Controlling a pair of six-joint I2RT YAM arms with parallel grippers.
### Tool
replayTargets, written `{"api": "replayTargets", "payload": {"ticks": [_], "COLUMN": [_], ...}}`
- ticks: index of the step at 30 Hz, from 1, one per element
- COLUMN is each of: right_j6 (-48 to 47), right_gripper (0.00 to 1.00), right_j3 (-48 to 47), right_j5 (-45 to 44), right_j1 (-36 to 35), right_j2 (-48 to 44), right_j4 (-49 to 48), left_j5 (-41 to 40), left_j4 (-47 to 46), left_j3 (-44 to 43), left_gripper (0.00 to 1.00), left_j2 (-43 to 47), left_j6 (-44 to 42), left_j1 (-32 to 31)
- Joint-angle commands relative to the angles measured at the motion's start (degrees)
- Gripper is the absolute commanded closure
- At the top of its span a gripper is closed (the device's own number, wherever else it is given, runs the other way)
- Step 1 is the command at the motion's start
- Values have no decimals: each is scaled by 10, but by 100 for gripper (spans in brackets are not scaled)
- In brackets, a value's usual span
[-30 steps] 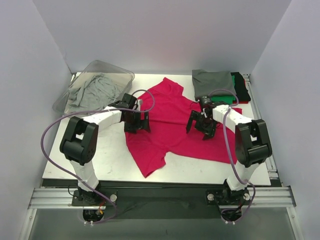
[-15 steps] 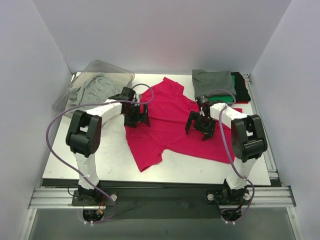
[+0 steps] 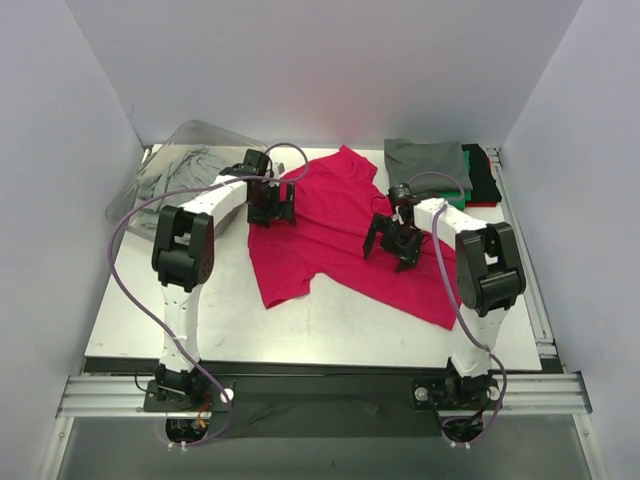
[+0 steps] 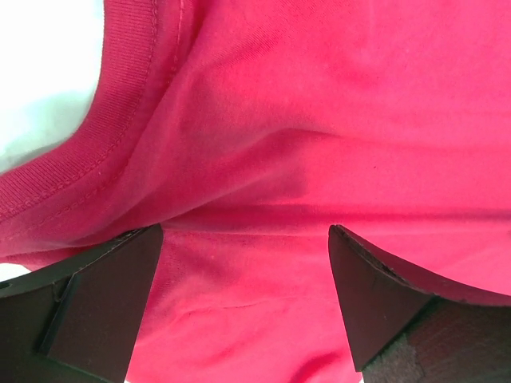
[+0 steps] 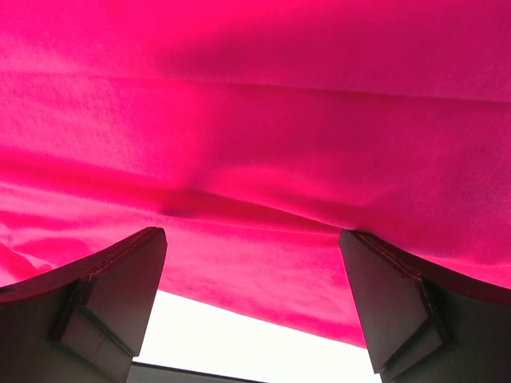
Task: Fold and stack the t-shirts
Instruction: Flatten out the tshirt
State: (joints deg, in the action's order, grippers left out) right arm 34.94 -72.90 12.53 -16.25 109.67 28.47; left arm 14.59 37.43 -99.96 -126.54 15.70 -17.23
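Observation:
The magenta-red t-shirt lies spread and wrinkled across the middle of the table. My left gripper stands open on its left part near the ribbed collar, fingers wide apart, with flat cloth under them. My right gripper is open too, on the shirt's right part. In the right wrist view the cloth spans between its fingers above the shirt's edge and the white table. Neither gripper pinches the cloth. Folded t-shirts are stacked at the back right, a dark grey one on top.
A clear plastic bin at the back left holds a crumpled light grey shirt. Green and black folded shirts show beside and under the dark grey one. The white table has a metal rail along its front edge.
My left gripper has moved toward the back of the table, and the magenta-red shirt has slid back with it, its lower hem now farther from the front edge. Both grippers stayed open.

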Motion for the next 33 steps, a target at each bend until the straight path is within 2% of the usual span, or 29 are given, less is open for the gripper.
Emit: {"api": "replayTargets", "payload": {"ticks": [1, 5, 9, 13, 16, 17, 21, 24, 28, 33], "right_j6": [7, -8, -25, -34, -36, -37, -44, -44, -44, -42], "right_gripper": [3, 3, 3, 3, 3, 3, 3, 3, 3, 3], "right_j3": [-22, -43, -62, -71, -69, -67, -59, -51, -39, -35], "right_j5": [-3, 6, 8, 7, 7, 7, 12, 10, 11, 11], "right_j1": [-4, -5, -7, -7, -7, -7, -7, -6, -7, -7], "right_j2": [14, 18, 16, 6, -2, -4, -11, -16, -15, -17], "right_j4": [19, 25, 34, 40, 43, 44, 44, 44, 44, 44], "left_j5": [-5, -2, -32, -82, -105, -116, -155, -153, -108, -85], "left_j4": [19, 22, 24, 12, 0, -3, -5, -12, -47, -100], "left_j3": [-37, -51, -20, 90, 219, 284, 406, 474, 529, 558], "left_gripper": [3, 3, 3, 3, 3, 4, 10, 16, 17, 21], "left_j2": [-27, 4, 107, 220, 310, 331, 431, 473, 500, 505], "left_j6": [-52, -77, -80, -51, -3, 25, 80, 109, 135, 157], "left_j1": [3, -11, -23, -39, -54, -58, -65, -61, -61, -60]}}
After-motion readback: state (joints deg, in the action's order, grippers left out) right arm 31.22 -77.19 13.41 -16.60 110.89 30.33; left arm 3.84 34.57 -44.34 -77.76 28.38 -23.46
